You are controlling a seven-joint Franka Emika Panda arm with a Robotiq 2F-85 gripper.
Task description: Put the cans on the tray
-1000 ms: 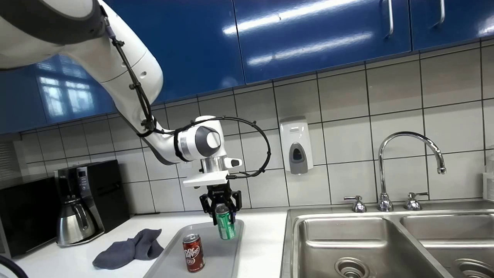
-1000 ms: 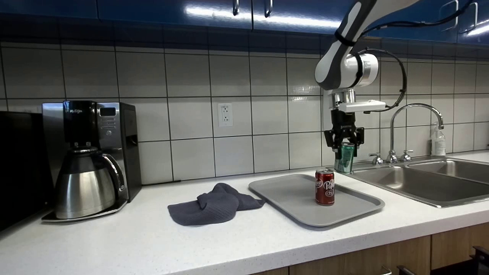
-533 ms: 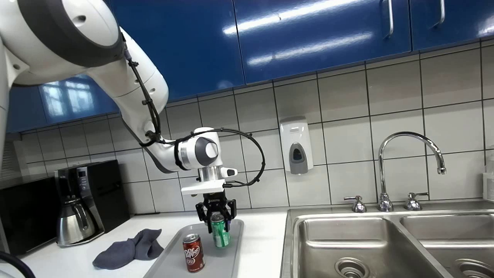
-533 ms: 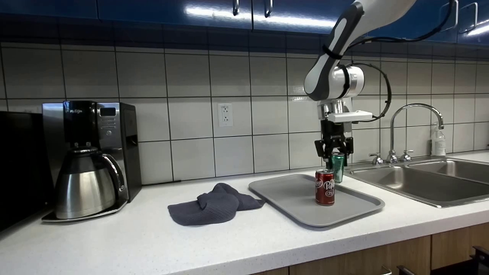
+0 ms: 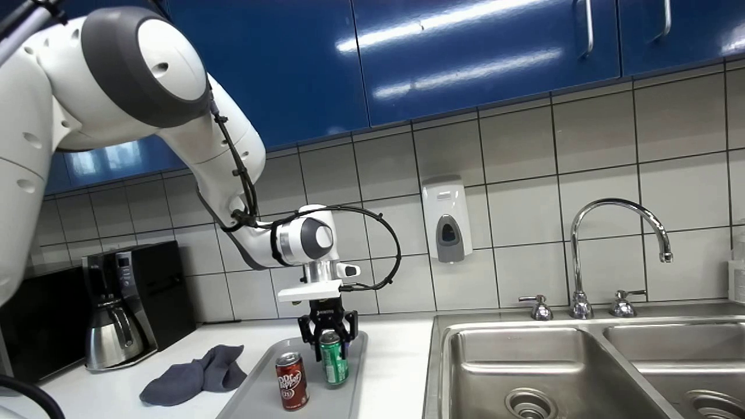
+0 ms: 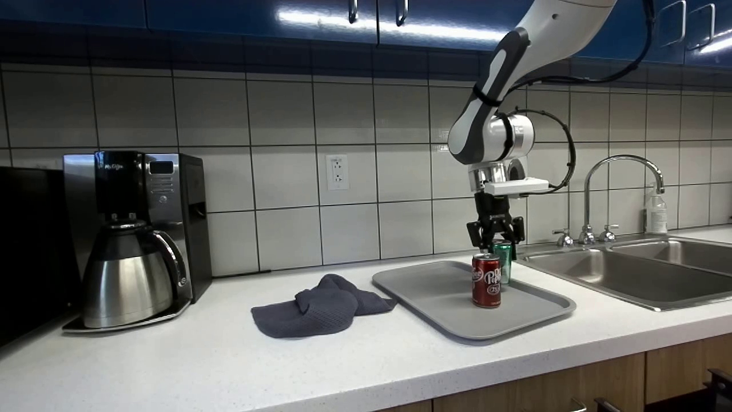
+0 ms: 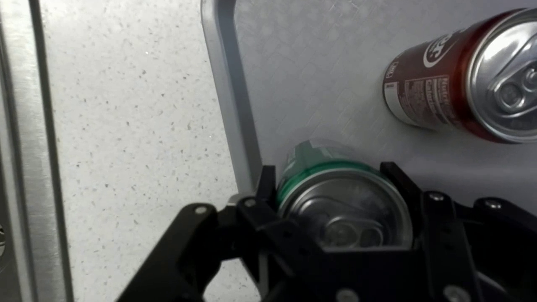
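A dark red Dr Pepper can [image 5: 291,381] stands upright on the grey tray [image 5: 262,401]; both also show in an exterior view, the can [image 6: 486,281] and the tray [image 6: 434,280], and the red can [image 7: 440,79] shows at the upper right in the wrist view. My gripper [image 5: 332,349] is shut on a green can [image 5: 334,366], with a finger on each side near its top. In the wrist view the fingers [image 7: 331,176] flank the green can's silver lid [image 7: 348,209]. The green can is upright over the tray's far part; I cannot tell whether its base touches. In an exterior view the red can partly hides the green can [image 6: 504,257].
A dark cloth [image 6: 326,309] lies beside the tray. A coffee maker [image 6: 137,240] stands farther along the counter. A steel sink [image 5: 524,361] with a faucet [image 5: 617,203] is on the tray's other side. A tiled wall and blue cabinets are behind and above.
My gripper has come down with the green can held in it, and shifted a little toward the red can in an exterior view. The red can, tray and cloth have not moved.
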